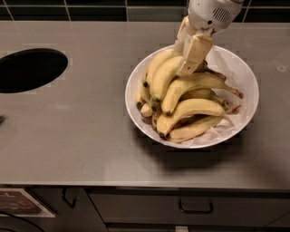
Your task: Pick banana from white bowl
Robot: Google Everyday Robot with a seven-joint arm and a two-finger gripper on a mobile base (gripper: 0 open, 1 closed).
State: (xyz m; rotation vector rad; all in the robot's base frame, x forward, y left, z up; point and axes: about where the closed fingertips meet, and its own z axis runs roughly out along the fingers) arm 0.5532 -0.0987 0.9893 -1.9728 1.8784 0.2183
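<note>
Far left, a dark round hole (29,70) is cut into the flat grey countertop (86,131). Black wall tiles (90,9) run along the back edge. Under the counter front there is a slanted printed label (20,204), then grey drawer fronts with a dark bar handle (195,207).

Right of centre, the wide shallow glossy white bowl (247,79) sits on the counter, well apart from the hole. Crinkled white paper (217,132) shows under the fruit at its lower right. A pile of yellow bananas (190,108) fills the bowl, dark tips pointing left and stems pointing right.

The long plump curved yellow banana (164,79) lies at the top left of the pile, in the bowl. Its upper end runs under the gripper.

The white-bodied, cream-tipped gripper (183,63) comes down from the top edge onto the top of the pile, touching that banana's upper end. Cannot tell if it is clamped on the banana or merely resting against it.
</note>
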